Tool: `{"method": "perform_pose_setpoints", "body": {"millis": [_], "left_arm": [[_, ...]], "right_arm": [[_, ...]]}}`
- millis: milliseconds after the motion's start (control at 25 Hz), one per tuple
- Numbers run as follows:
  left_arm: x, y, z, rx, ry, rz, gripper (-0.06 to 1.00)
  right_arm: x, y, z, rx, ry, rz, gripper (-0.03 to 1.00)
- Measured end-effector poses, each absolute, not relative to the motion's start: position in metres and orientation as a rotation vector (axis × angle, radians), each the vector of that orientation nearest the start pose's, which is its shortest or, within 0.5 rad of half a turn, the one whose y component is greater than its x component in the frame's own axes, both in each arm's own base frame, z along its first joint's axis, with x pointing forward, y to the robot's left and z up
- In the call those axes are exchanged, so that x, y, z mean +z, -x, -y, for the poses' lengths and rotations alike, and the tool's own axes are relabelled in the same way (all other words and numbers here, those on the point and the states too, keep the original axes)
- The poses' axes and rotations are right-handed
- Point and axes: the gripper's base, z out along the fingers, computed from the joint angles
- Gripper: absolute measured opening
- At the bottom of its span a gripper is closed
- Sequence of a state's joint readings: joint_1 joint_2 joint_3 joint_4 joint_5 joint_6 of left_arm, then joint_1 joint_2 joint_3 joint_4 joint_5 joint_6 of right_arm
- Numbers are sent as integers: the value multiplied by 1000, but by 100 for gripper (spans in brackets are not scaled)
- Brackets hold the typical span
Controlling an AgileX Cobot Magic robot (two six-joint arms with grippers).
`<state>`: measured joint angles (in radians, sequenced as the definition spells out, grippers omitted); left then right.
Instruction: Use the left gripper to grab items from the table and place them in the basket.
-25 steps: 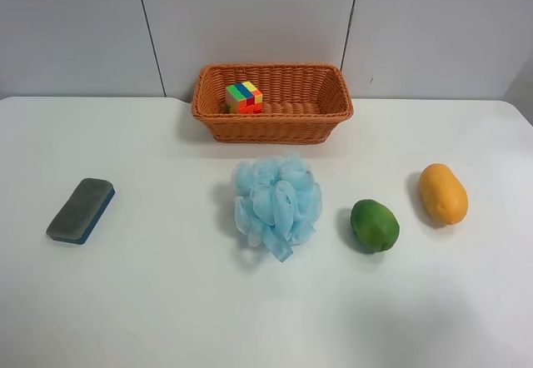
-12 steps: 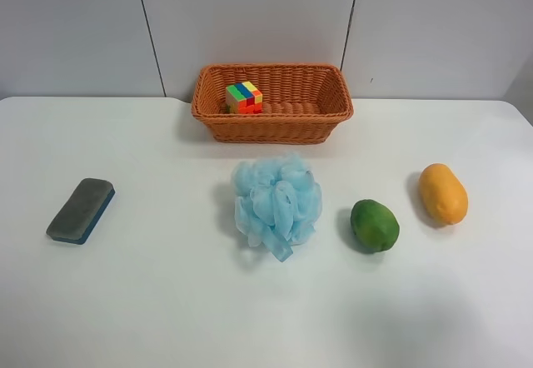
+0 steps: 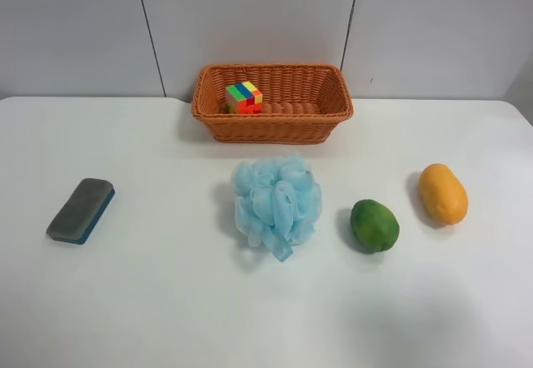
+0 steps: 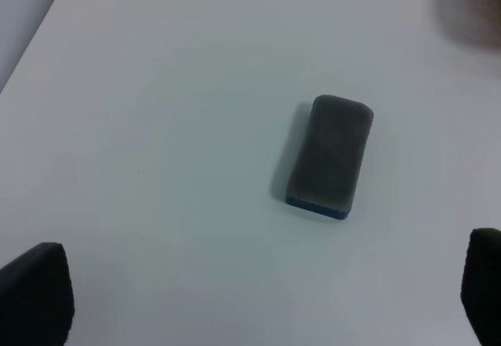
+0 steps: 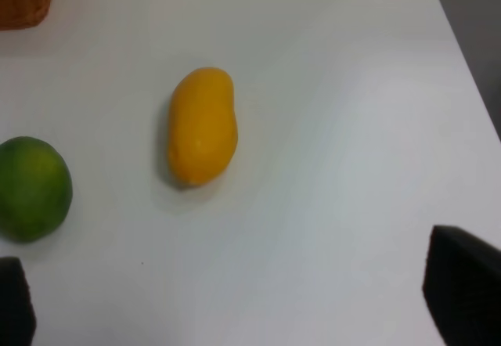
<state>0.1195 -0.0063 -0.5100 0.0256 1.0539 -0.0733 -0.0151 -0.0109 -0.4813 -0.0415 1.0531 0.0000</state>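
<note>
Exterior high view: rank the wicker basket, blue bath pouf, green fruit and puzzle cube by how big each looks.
1. Orange-brown woven wicker basket, largest.
2. Light-blue mesh bath pouf.
3. Green oval fruit.
4. Multicoloured puzzle cube, smallest; it lies in the basket, farther from the camera and partly hidden by the rim, so its true size is less sure.

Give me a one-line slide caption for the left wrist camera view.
Left gripper, jaws wide open, above a grey-topped blue eraser lying flat on the white table.
</note>
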Motion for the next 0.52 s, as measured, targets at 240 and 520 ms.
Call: {"method": "perform_pose_setpoints", "body": {"millis": [240,520], "left_arm": [[281,7,-1,62,193,-2012,99],[281,7,-1,62,193,-2012,99]], "right_arm": [[273,4,3,-59,-17,-2044,99],[273,4,3,-59,-17,-2044,99]]}}
